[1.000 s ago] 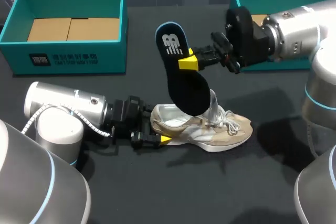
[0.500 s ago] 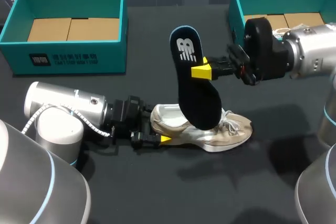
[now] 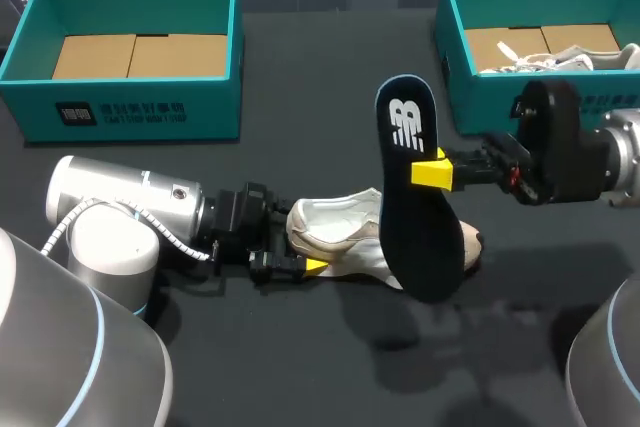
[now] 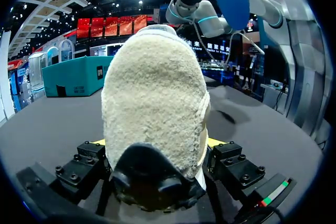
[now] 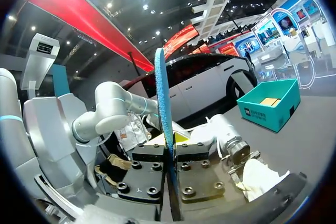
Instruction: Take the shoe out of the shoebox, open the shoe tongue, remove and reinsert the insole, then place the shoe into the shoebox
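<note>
Likely light, thin and bendy, the insole (image 3: 415, 207) hangs pinched at mid-length, a sound hold, in the clenched right gripper (image 3: 432, 171) over the shoe (image 3: 335, 232), whose soft heel the left gripper (image 3: 303, 253) clasps near the tabletop's (image 3: 300, 77) middle.

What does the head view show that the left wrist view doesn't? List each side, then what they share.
Head view only: the left teal cardboard shoebox, a white shoe in the right teal shoebox, the dark foam insole's logo-printed top. Left wrist view only: the insole's blue underside, the beige sneaker's fuzzy heel close between the fingers of the left claw. Both: sneaker, insole, right arm.
</note>
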